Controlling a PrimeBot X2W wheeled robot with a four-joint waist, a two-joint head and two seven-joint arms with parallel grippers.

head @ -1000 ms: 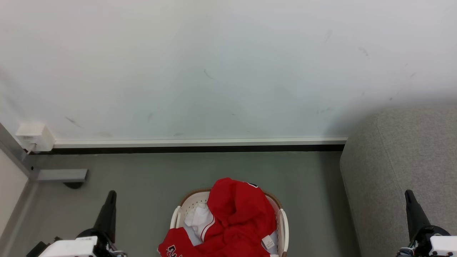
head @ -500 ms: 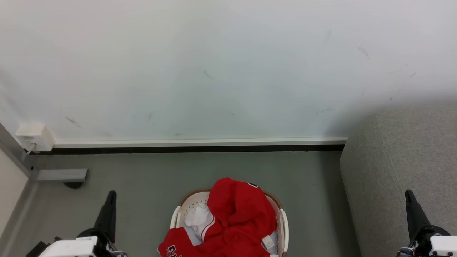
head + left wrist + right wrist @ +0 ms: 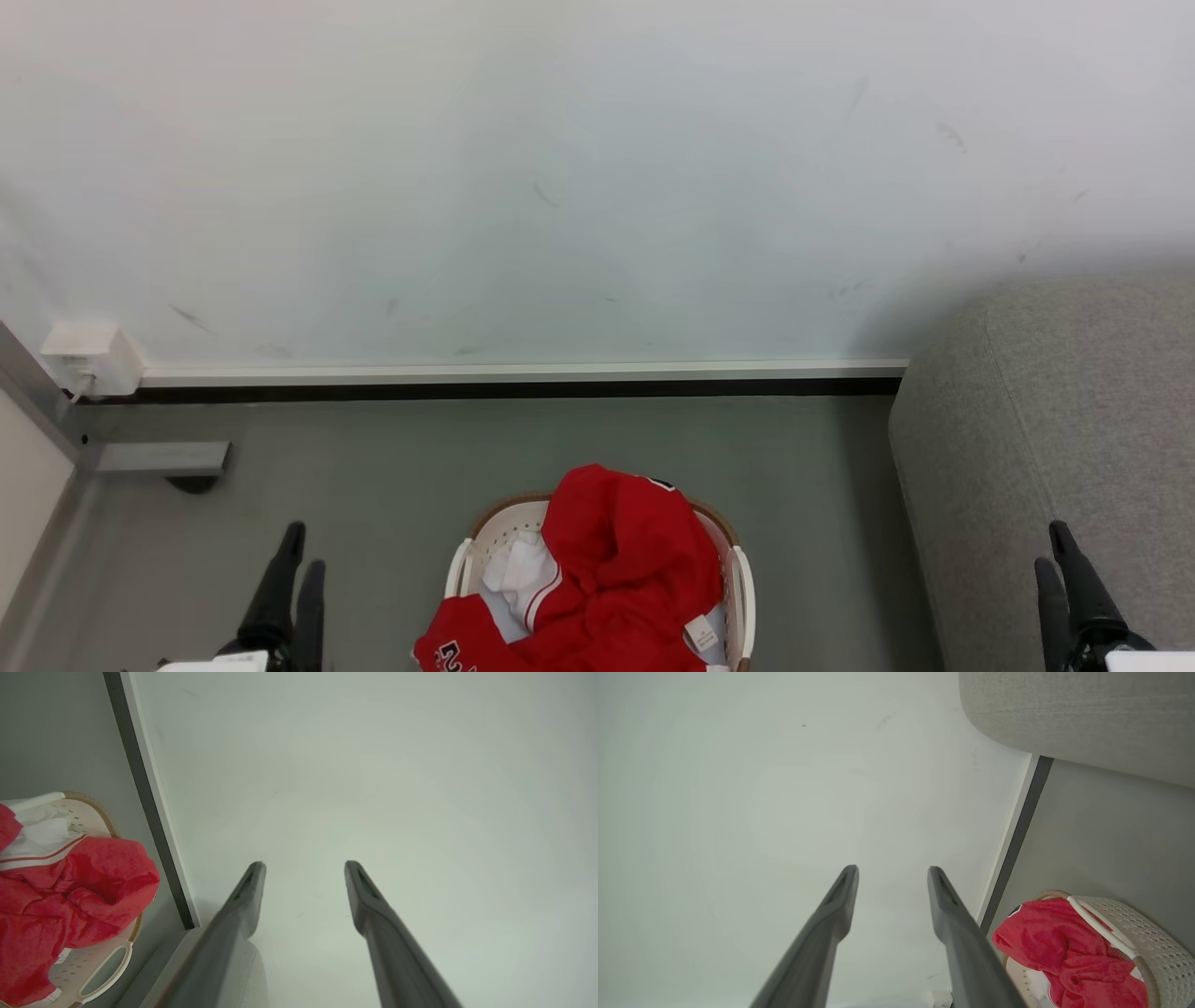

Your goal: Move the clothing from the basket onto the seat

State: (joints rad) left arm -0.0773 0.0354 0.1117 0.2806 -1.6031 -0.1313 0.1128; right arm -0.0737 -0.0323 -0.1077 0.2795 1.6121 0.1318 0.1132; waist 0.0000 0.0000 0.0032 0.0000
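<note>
Bright red clothing (image 3: 616, 579) is heaped in the cream-white basket (image 3: 741, 579) on the grey floor at the bottom centre of the head view. The heap also shows at the left in the left wrist view (image 3: 70, 891) and at the lower right in the right wrist view (image 3: 1069, 952). The light grey seat (image 3: 1055, 429) rises at the right. My left gripper (image 3: 303, 546) stands open left of the basket, empty. My right gripper (image 3: 1050, 546) stands open in front of the seat, empty. Both point at the white wall, fingers (image 3: 247, 891) and fingers (image 3: 843, 891) spread apart.
A white wall with a white and black skirting (image 3: 523, 381) runs behind the basket. A white socket box (image 3: 89, 359) and a grey metal bracket (image 3: 163, 457) sit at the far left. Grey floor (image 3: 448, 448) lies open between the basket and the wall.
Both grippers have opened; each showed one closed dark tip before and now shows two separated fingers. Both sit slightly lower in the head view. The clothing and basket have not moved.
</note>
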